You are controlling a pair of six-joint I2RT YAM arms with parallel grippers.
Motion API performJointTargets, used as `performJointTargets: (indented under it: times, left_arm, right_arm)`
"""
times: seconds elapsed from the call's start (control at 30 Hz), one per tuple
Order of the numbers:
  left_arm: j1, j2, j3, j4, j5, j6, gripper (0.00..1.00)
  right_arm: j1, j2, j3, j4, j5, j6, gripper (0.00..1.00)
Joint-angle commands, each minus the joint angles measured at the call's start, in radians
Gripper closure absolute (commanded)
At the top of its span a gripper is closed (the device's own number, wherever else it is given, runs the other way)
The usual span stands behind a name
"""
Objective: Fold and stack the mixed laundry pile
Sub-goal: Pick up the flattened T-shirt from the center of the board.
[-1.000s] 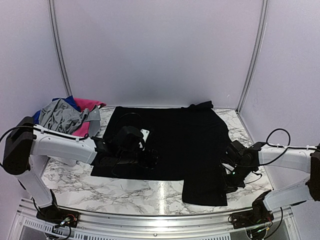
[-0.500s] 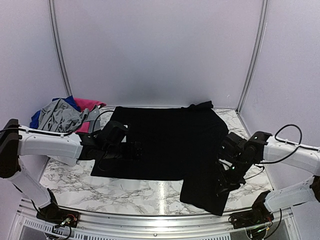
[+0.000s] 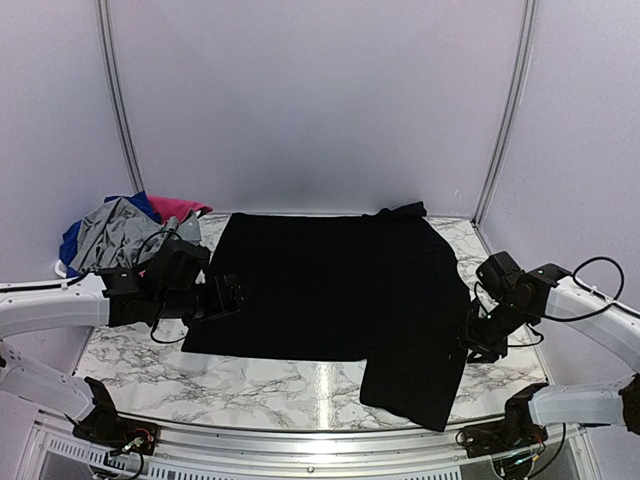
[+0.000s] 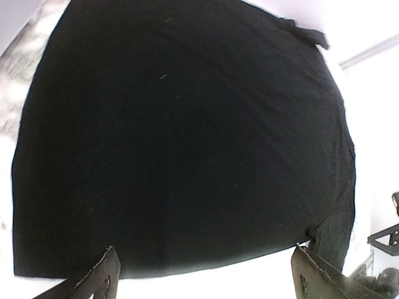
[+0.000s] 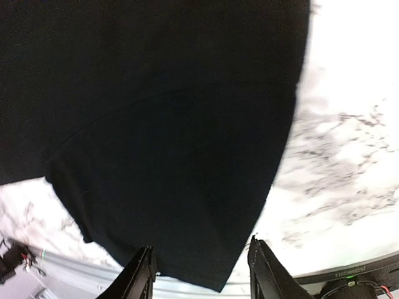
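From above, your black garment (image 3: 330, 280) lies spread flat across the middle of the marble table (image 3: 270, 385). One flap of it reaches down to the near edge on the right. The left gripper (image 3: 230, 296) sits at the garment's left edge and the right gripper (image 3: 472, 345) at its right edge. Both are dark against dark cloth, so you cannot read their jaws from here. The rest of the laundry pile (image 3: 125, 232), grey, blue and pink, is bunched at the far left corner, its lower part hidden behind the left arm (image 3: 60, 305). You have bare marble along the front left.

On your left wrist camera, the fingers (image 4: 93, 280) show only as tips at the bottom corners. They are spread wide with nothing between them. The garment fills the view, its near hem just ahead of them.

On your right wrist camera, the fingers (image 5: 142, 274) stand apart, holding nothing, over the flap's corner. Blurred bare marble lies open to the right.
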State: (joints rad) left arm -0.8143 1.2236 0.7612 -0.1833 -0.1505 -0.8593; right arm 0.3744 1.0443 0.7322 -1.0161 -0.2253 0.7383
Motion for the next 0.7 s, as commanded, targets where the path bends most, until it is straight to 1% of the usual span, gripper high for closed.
performJointTargets:
  times: [0.0,0.13,0.2,0.3,0.4,0.47,0.5,0.53,0.6,0.63,0.67]
  left_arm:
    - [0.023,-0.024,-0.059,-0.143,-0.009,-0.136,0.01]
    - [0.051,-0.039,-0.106,-0.18,0.002,-0.214,0.02]
    - [0.056,-0.046,-0.117,-0.187,-0.003,-0.233,0.04]
    - [0.069,-0.056,-0.125,-0.218,-0.018,-0.271,0.06]
    - [0.087,-0.078,-0.152,-0.232,-0.029,-0.3,0.08]
    - [0.099,-0.092,-0.17,-0.234,-0.029,-0.307,0.09]
    - [0.105,-0.097,-0.179,-0.236,-0.025,-0.311,0.09]
    - [0.11,-0.101,-0.185,-0.244,-0.025,-0.314,0.1]
    - [0.118,-0.109,-0.194,-0.274,-0.033,-0.329,0.13]
    - [0.122,-0.114,-0.195,-0.292,-0.04,-0.334,0.14]
    - [0.125,-0.119,-0.196,-0.312,-0.049,-0.343,0.14]
  right_arm:
    - [-0.087,0.005,-0.051,0.061,0.066,0.027,0.53]
    - [-0.126,0.04,-0.089,0.108,0.07,-0.002,0.54]
    - [-0.129,0.057,-0.113,0.13,0.071,-0.017,0.54]
    - [-0.131,0.086,-0.154,0.172,0.033,-0.025,0.54]
    - [-0.13,0.112,-0.188,0.231,-0.001,-0.024,0.58]
    - [-0.13,0.139,-0.203,0.26,-0.012,-0.025,0.63]
    - [-0.13,0.151,-0.209,0.273,-0.022,-0.025,0.68]
    - [-0.131,0.164,-0.211,0.281,-0.032,-0.026,0.73]
    - [-0.134,0.171,-0.209,0.279,-0.042,-0.024,0.94]
    - [-0.139,0.163,-0.199,0.263,-0.039,-0.026,1.0]
    - [-0.145,0.15,-0.185,0.242,-0.028,-0.028,1.0]
